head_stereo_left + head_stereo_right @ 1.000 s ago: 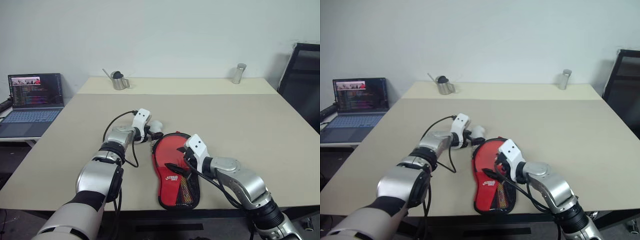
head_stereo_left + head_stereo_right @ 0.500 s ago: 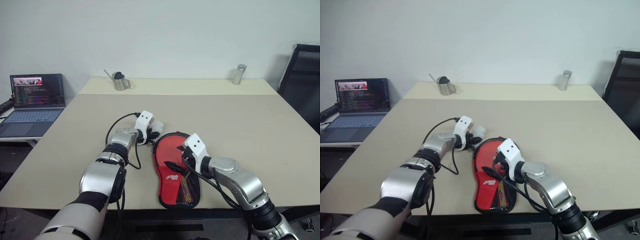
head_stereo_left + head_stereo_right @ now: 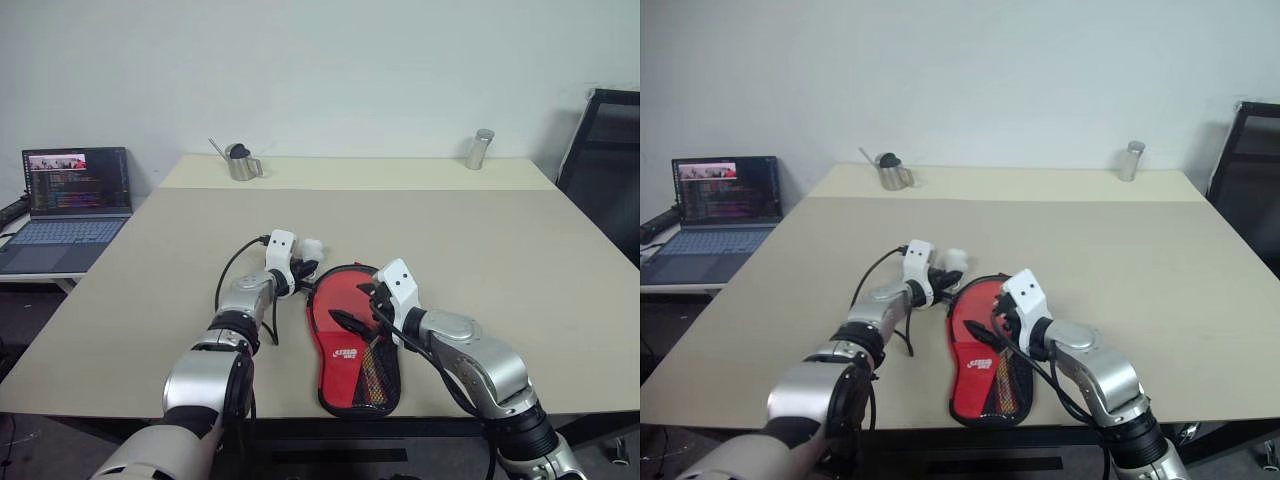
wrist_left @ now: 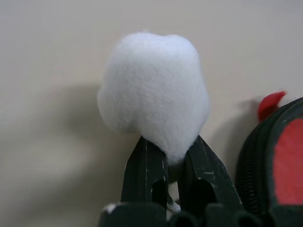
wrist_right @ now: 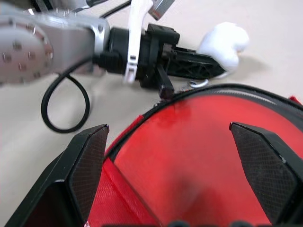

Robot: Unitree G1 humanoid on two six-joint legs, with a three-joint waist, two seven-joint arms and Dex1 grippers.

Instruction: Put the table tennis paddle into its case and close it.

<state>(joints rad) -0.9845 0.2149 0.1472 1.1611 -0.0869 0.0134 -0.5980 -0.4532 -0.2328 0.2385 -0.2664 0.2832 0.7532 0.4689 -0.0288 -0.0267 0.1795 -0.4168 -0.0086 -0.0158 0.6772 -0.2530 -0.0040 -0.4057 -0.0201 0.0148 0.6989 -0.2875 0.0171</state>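
Left gripper [image 4: 166, 163] pinching the white pompom [image 4: 154, 90] beside the case [image 3: 352, 335] could tear it off if it tugs sideways.

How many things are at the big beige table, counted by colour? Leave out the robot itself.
Red and black: 1, the case
White: 1, the fluffy ball
Silver: 2, the jug and the canister
Total: 4
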